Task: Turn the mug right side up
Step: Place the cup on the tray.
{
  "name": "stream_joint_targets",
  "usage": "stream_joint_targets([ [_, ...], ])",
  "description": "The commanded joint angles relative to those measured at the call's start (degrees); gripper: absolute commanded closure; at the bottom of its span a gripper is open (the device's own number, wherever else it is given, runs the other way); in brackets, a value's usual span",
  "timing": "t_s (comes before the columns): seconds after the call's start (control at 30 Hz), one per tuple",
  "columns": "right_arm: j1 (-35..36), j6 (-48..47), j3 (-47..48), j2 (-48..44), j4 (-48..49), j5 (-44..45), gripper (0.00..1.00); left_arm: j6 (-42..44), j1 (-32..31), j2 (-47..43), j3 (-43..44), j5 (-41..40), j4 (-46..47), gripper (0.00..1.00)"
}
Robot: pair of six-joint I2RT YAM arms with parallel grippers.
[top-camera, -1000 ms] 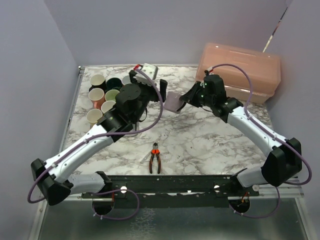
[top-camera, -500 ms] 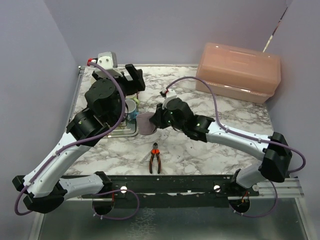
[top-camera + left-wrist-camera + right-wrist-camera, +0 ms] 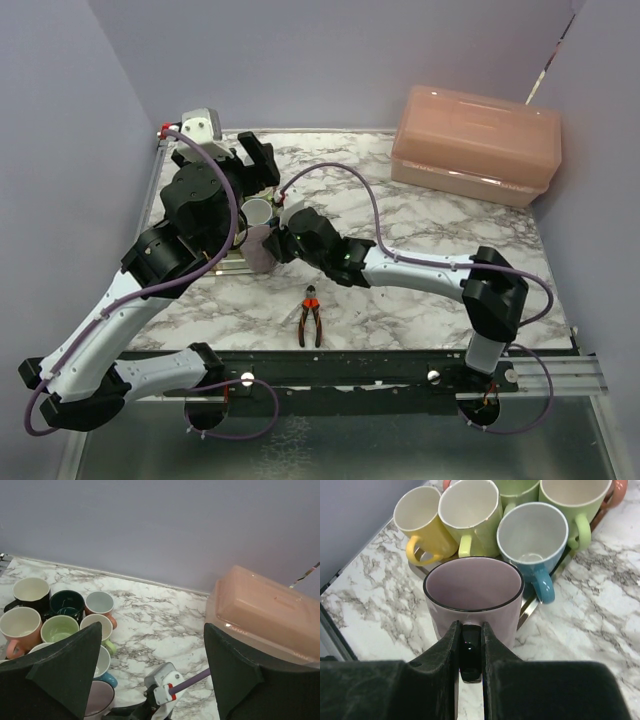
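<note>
One pale purple mug (image 3: 472,597), upright, mouth up, just beside the blue mug (image 3: 532,537) at the tray (image 3: 530,611) edge. The right gripper (image 3: 470,647) is clamped on its black handle. The left gripper (image 3: 151,630) has its jaws wide apart, holding nothing, raised above the cluster of mugs (image 3: 60,620). One pair of pliers (image 3: 311,318) lies near the front edge.

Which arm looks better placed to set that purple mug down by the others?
Right: the right gripper is shut on the handle of the purple mug, mouth up beside the blue mug. The left gripper is open, holding nothing.
</note>
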Motion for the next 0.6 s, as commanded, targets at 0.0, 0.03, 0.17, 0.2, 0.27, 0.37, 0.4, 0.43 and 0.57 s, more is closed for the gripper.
stream_joint_targets([
  [0.0, 0.3, -4.5, 3.8, 3.8, 12.6, 2.9, 1.00, 0.4, 0.0, 0.6, 3.2, -0.1, -0.7, 0.17],
  [0.03, 0.3, -5.0, 4.0, 4.7, 13.5, 3.1, 0.99, 0.3, 0.0, 0.8, 3.7, 0.3, -0.7, 0.17],
  [0.17, 0.3, -6.5, 4.9, 7.8, 16.3, 3.9, 1.00, 0.6, 0.0, 0.9, 4.4, 1.3, -0.7, 0.17],
  [0.2, 0.3, -6.7, 5.1, 8.4, 16.8, 3.9, 1.00, 0.5, 0.0, 0.9, 4.3, 1.5, -0.7, 0.17],
  [0.27, 0.3, -7.1, 4.8, 9.2, 18.4, 4.1, 1.00, 0.5, 0.1, 0.9, 4.2, 1.8, -0.7, 0.17],
  [0.37, 0.3, -7.9, 3.8, 10.0, 21.2, 4.1, 0.99, 0.5, 0.0, 0.9, 4.1, 1.9, -0.7, 0.17],
  [0.4, 0.3, -8.2, 3.6, 10.3, 21.7, 3.9, 0.99, 0.5, 0.0, 0.9, 4.1, 1.9, -0.7, 0.17],
  [0.43, 0.3, -8.4, 3.5, 10.6, 22.2, 3.7, 0.99, 0.5, 0.0, 0.9, 4.1, 1.9, -0.7, 0.17],
  [0.57, 0.6, -10.4, 1.7, 11.4, 26.0, 3.3, 0.99, 0.6, 0.0, 0.8, 3.8, 1.8, -0.7, 0.17],
])
